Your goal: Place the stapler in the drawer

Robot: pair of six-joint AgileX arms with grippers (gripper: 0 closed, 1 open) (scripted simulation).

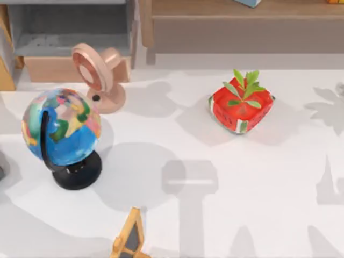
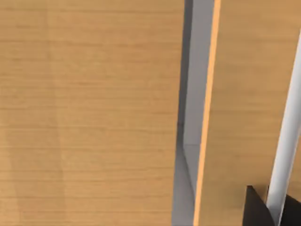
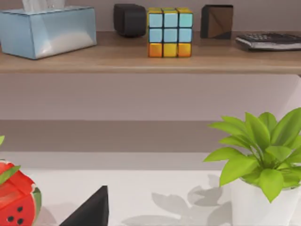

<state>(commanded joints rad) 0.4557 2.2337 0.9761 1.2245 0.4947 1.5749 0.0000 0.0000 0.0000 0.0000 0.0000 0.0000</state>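
White table [image 1: 242, 177] — brown shelf [image 1: 242, 16] behind.

A rendered home-office or study corner

A globe [image 1: 61, 127] and small pink fan [image 1: 94, 72] are sitting on the white table [image 1: 258, 177]; a wooden shelf [image 3: 141, 63] is carrying a tissue box [image 3: 47, 30], puzzle cube [image 3: 170, 32] and calculator [image 3: 268, 41]; a potted plant [image 3: 261, 160] is standing nearby.

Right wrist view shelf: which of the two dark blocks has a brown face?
The dark cube between the Rubik's cube and the calculator; the rounded black block is plain.
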